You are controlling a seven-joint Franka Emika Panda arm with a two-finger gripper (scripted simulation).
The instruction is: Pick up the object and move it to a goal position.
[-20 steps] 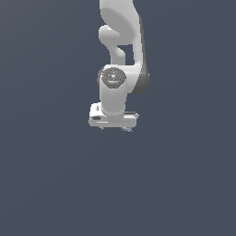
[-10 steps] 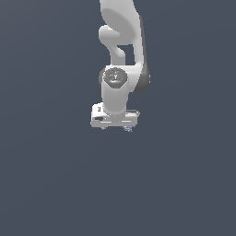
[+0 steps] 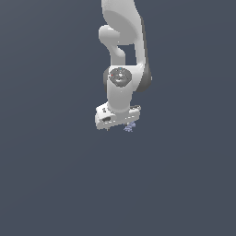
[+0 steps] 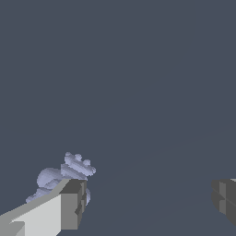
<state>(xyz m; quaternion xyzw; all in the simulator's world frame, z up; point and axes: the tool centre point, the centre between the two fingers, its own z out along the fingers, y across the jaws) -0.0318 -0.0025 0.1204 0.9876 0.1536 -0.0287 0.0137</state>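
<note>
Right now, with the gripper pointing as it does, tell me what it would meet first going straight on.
Probably the object: it sits just past one finger, not between the two. The open gripper otherwise faces plain grey ground. Depth is unclear.

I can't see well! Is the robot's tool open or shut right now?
Tool: open, fingers wide apart, holding nothing. The lump sits beside one finger.

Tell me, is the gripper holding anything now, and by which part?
Nothing is held. The gripper has its jaws wide apart; the object lies beside one finger, not between them.
</note>
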